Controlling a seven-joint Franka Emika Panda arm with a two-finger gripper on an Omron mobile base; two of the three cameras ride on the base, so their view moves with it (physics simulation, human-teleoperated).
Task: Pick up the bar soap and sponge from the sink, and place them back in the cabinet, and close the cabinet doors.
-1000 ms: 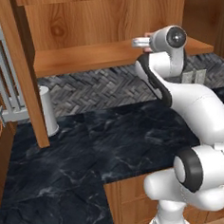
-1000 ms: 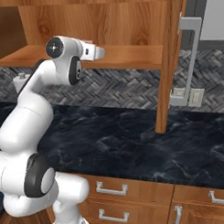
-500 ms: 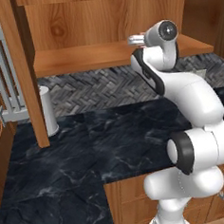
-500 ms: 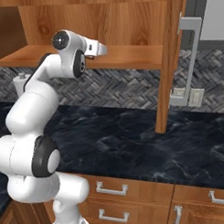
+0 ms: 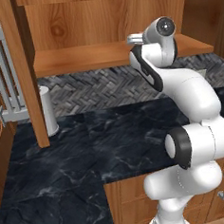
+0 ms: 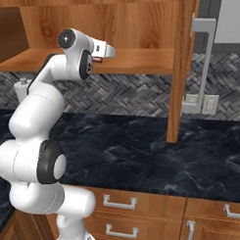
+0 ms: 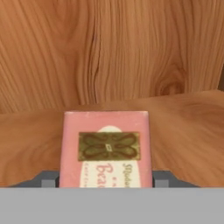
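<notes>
Left base view: cabinet open, brown wood grain; left cabinet door swung out edge-on, its lower corner hanging over the dark marbled worktop. Shelf front edge bare to the left of the arm. Arm folded upright, wrist at shelf height, hand reaching over the shelf.

Right base view: right door hangs edge-on over the worktop, grey bar handle outward. Open shelf between hand and door.

Hand view: claw clamped on the bar soap, fingertips touching both sides. Soap is a pink rectangular block with gold label, lying just over the shelf board, cabinet back wall near ahead.
</notes>
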